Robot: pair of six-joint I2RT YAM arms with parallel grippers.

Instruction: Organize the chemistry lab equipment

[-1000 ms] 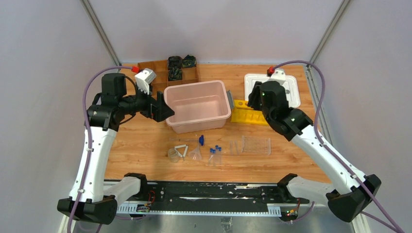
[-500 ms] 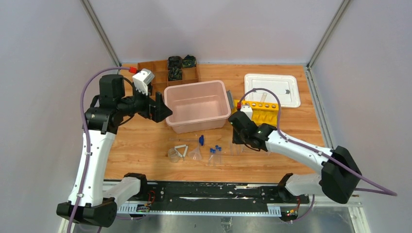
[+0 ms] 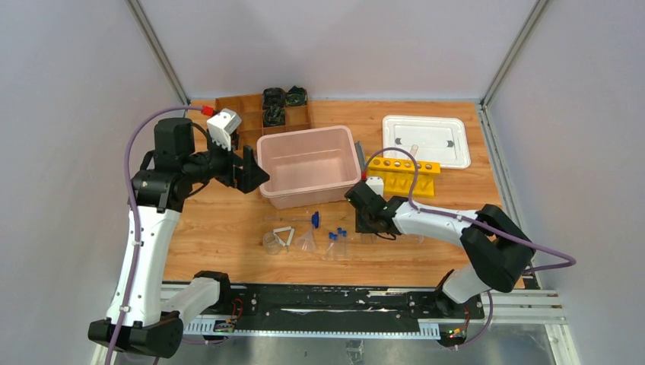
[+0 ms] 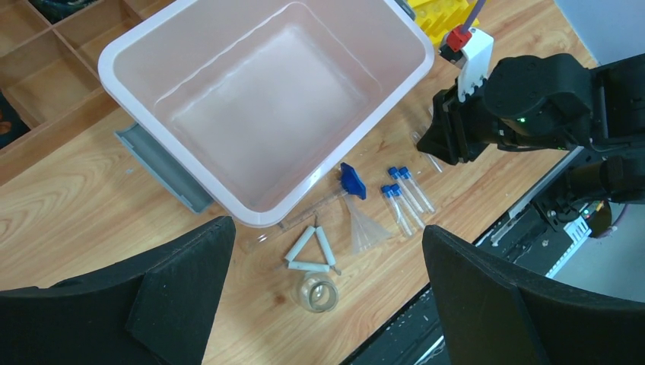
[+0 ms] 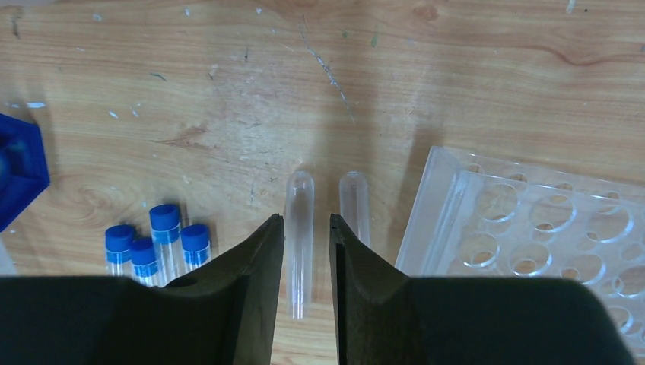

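My right gripper (image 5: 306, 220) is low over the table, its jaws narrowly open around a clear uncapped tube (image 5: 298, 205) that lies flat on the wood. A second clear tube (image 5: 354, 198) lies just right of it, beside the clear holed tray (image 5: 532, 236). Blue-capped tubes (image 5: 156, 243) lie to the left. In the left wrist view I see the beaker (image 4: 319, 293), white triangle (image 4: 310, 251), funnel (image 4: 365, 228) and blue-tipped rod (image 4: 351, 182). My left gripper (image 3: 255, 171) hangs wide open and empty, left of the bin. The yellow rack (image 3: 401, 175) stands behind.
A large pink bin (image 3: 308, 163) sits mid-table, right behind the row of small items. The brown compartment box (image 3: 251, 110) is at the back left and a white lid (image 3: 426, 141) at the back right. The table's front edge lies just below the items.
My right arm has swung from the back right, over the yellow rack, down to the clear tubes at the front. Its jaws have narrowed. The left arm has barely moved.
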